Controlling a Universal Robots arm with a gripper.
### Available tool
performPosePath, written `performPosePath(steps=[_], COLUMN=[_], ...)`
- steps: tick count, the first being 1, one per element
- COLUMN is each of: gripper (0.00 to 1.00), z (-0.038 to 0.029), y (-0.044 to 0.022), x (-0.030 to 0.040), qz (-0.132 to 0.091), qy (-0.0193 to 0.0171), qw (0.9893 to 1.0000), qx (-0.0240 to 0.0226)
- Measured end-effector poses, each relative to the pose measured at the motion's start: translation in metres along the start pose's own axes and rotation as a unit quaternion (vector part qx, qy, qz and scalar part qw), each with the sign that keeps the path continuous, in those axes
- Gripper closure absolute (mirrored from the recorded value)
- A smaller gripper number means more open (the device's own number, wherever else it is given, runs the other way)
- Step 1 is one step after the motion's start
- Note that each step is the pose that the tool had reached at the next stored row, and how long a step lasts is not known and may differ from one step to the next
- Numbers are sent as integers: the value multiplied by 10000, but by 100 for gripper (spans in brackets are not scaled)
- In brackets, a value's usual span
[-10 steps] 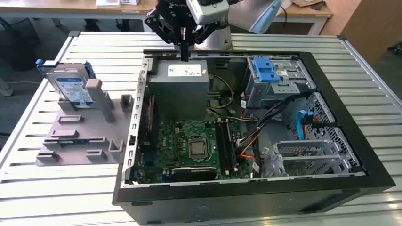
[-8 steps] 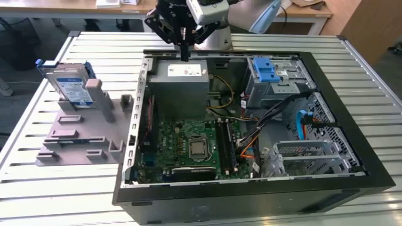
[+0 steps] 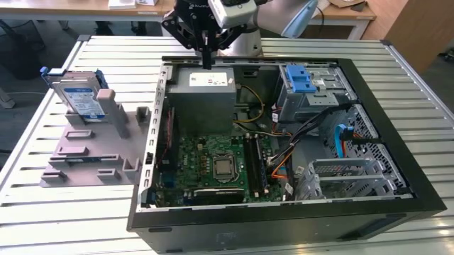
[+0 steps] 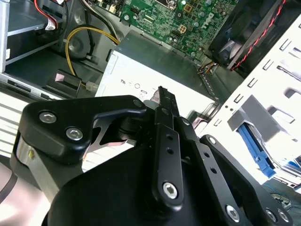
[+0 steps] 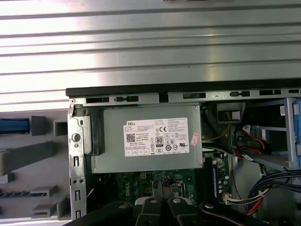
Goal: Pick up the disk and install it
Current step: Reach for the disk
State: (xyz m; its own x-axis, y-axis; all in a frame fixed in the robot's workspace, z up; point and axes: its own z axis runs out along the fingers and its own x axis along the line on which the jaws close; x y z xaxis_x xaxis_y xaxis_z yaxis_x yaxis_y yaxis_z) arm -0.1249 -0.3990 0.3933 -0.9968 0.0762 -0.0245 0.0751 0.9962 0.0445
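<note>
Right, status. Gripper (image 3: 207, 64) hangs over the back edge of the open PC case (image 3: 284, 229), fingers pressed together with nothing between them. Both wrist views agree: in the first wrist view the black fingertips (image 5: 158, 188) meet with no gap, and in the second wrist view the gripper (image 4: 162, 94) also reads closed and empty.

Directly under the tips is the grey power-supply box (image 3: 206, 101) with the white sticker. The first wrist view shows the power-supply box (image 5: 150, 136) face-on. The tips sit above it; no contact that I can see.

Disk (image 3: 80, 98) is nowhere near the gripper. It's outside the case, well off to the gripper's side toward the exterior view's left, and lower than the tips. It stands upright on edge in a grey fixture (image 3: 85, 159) on the slatted metal table (image 3: 57, 223), label facing the camera, blue carrier frame around it. A grey fixture post stands just beside it, on the side nearer the gripper. The case wall stands between disk and gripper.

On the gripper's other side, toward the exterior view's right and inside the case, is the grey drive cage (image 3: 316, 95) with a blue bracket (image 3: 301, 77) on top. Motherboard (image 3: 216, 164) lies past the power-supply box, lower than the gripper.
</note>
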Motion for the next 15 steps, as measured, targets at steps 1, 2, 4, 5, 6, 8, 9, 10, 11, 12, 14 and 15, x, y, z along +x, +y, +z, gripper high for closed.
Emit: performPosePath(steps=[1,2,4,5,6,8,9,10,11,12,14,15], gripper=[89,89,89,89,89,89,89,89,89,89,89,89], z=[-1,0,0,1,1,1,2,2,3,3,4,5], y=[0,-1,-2,-3,-3,-4,-4,-4,-5,-5,-5,-6], x=[9,17,34,41,47,54,57,60,62,64,68,70], qz=[0,0,0,0,0,0,0,0,0,0,0,0], qy=[0,0,0,0,0,0,0,0,0,0,1,1], qw=[10000,10000,10000,10000,10000,10000,10000,10000,10000,10000,10000,10000], qx=[1,1,0,0,0,1,1,0,0,1,1,1])
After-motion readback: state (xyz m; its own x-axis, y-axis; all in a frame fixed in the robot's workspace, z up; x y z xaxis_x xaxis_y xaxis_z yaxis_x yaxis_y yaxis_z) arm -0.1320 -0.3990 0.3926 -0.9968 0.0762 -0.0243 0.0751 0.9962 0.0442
